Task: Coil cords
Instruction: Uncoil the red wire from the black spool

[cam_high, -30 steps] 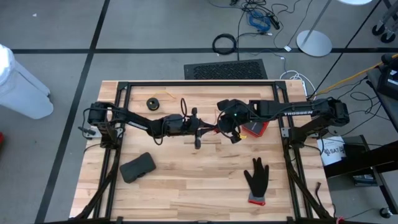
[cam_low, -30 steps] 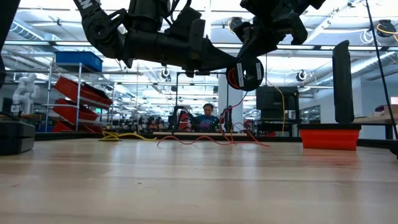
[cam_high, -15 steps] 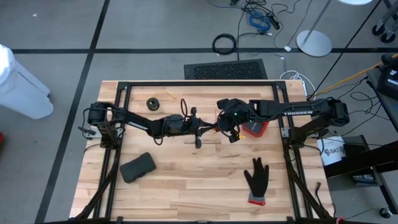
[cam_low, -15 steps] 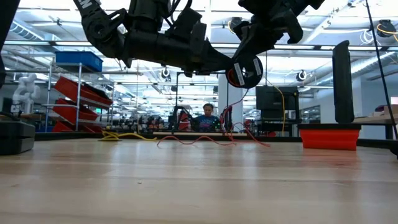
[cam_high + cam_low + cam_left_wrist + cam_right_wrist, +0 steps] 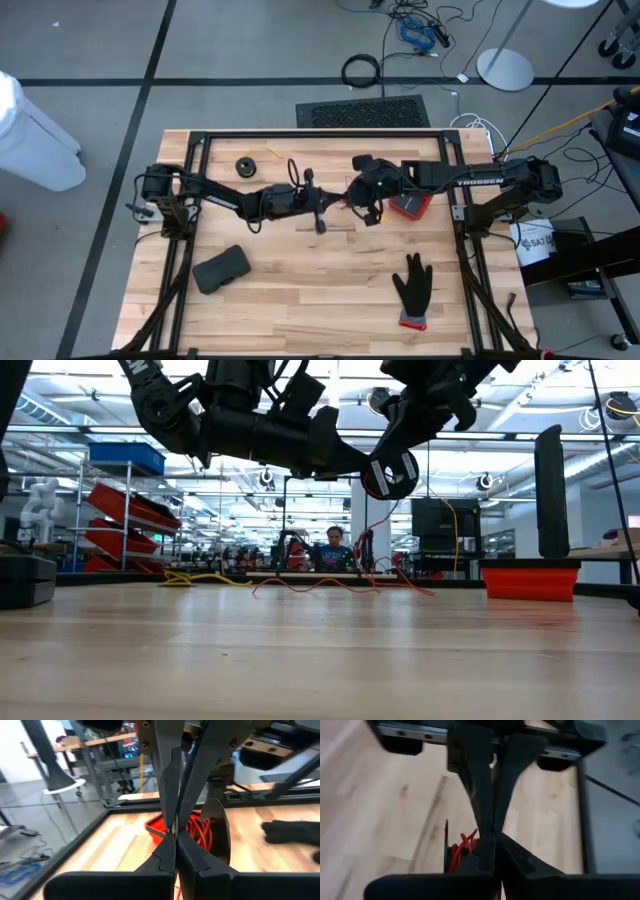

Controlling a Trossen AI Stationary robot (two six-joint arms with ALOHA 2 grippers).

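Note:
The red cord's black round spool [image 5: 391, 474] hangs in mid-air over the table's middle, at the tip of my right gripper [image 5: 493, 840], which is shut and slants down from the right. My left gripper [image 5: 175, 836] comes level from the left, also shut, and meets the right one tip to tip beside the spool [image 5: 216, 832]. Red cord [image 5: 372, 525] drops from the spool and trails slack on the far table [image 5: 330, 582]. A second black spool [image 5: 245, 165] sits on its flat side at the far left, near a yellow cord [image 5: 200, 577]. My left gripper is shut on a strand of the red cord [image 5: 173, 882], which runs between its two fingers. The fingers come level from the table's left, just beside the spool. My right gripper carries the spool [image 5: 455, 852] lifted clear, its fingers slanting down from the right. Which part they pinch is hidden by the fingers.
A black glove [image 5: 412, 285] lies near the front right and a flat black pouch [image 5: 220, 268] at the front left. A red box [image 5: 412, 207] stands under the right arm. The dark frame rails [image 5: 320, 134] run round the table's edges.
My left gripper has shut beside the spool and rolled a little. My right gripper has rolled slightly too, carrying the spool a touch up and toward the left gripper. Both arms otherwise stay in place.

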